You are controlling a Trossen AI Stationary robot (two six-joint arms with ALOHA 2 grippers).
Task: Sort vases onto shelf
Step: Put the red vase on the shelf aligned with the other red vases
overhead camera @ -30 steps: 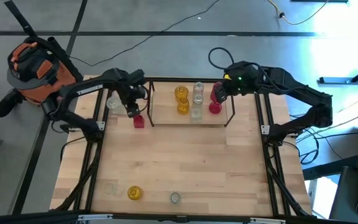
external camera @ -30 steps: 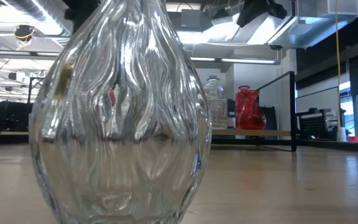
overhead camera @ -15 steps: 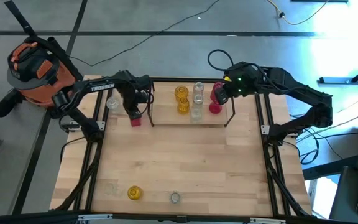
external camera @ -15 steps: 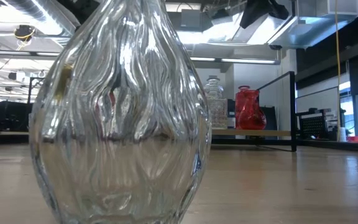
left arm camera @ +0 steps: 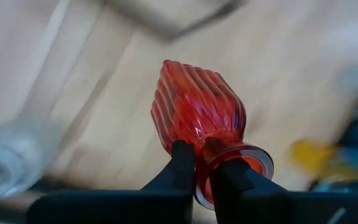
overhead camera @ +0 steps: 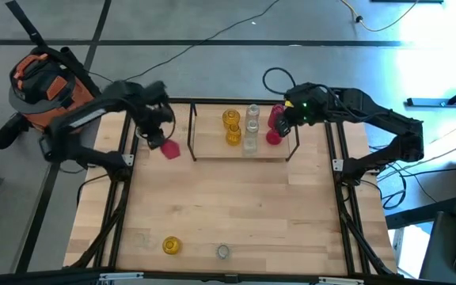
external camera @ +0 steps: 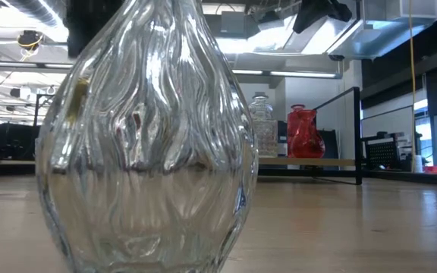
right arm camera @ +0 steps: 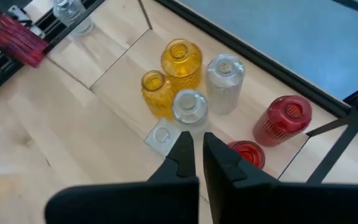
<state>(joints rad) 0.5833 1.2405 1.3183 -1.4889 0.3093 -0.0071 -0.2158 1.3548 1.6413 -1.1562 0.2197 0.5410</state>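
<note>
A red ribbed vase (left arm camera: 194,106) hangs under my left gripper (left arm camera: 201,152), which is shut on it near the table's far left corner (overhead camera: 161,141), just left of the shelf (overhead camera: 212,144). On the shelf stand two yellow vases (overhead camera: 232,127), three clear ones (overhead camera: 251,129) and two red ones (overhead camera: 274,127). My right gripper (right arm camera: 194,140) hovers shut and empty above the shelf's right end (overhead camera: 280,120). Near the front edge stand a yellow vase (overhead camera: 171,245) and a clear vase (overhead camera: 223,252). My left gripper holds the red vase at its mouth rim (left arm camera: 199,177), pinched between the two fingers. One finger (left arm camera: 225,177) seems to reach into the mouth and the other (left arm camera: 182,163) lies outside the neck. The fingers come from above, slanting down. The vase hangs tilted below them, clear of the table.
A large clear vase (external camera: 150,136) stands right before the low camera and blocks most of that view. A black rail frame (overhead camera: 125,170) edges the tabletop. An orange and black vacuum (overhead camera: 42,83) sits on the floor beyond the far left corner. Bare wood lies mid-table.
My left gripper has come down over the red vase that stood left of the shelf, taken hold of it and risen, swinging toward the table's left edge. The vase has left the table and now hangs tilted. My right gripper has stayed over the shelf.
</note>
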